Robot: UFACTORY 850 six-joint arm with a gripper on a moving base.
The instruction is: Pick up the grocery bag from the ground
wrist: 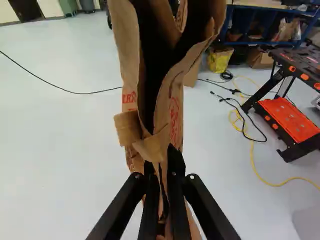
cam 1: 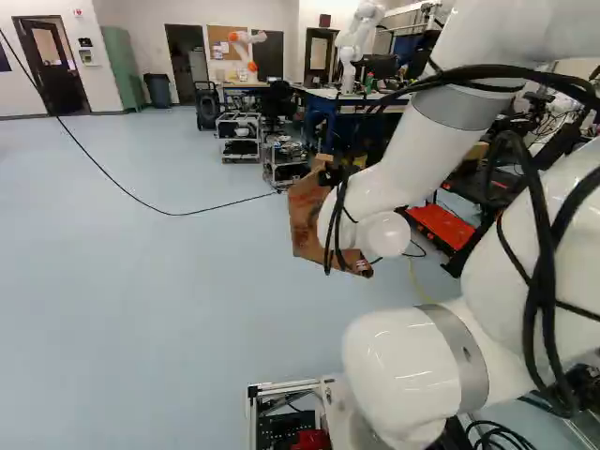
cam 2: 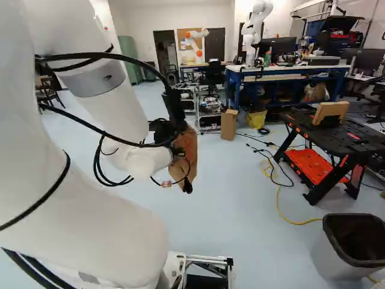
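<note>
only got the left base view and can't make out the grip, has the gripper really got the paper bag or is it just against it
Observer: It has it. In the wrist view the gripper is shut on the paper bag, with paper pinched between its jaws.
Operator: ok, anything on the floor off to the right that i'm missing
Observer: Yes, a grey bin stands at the lower right of the right base view.
</note>
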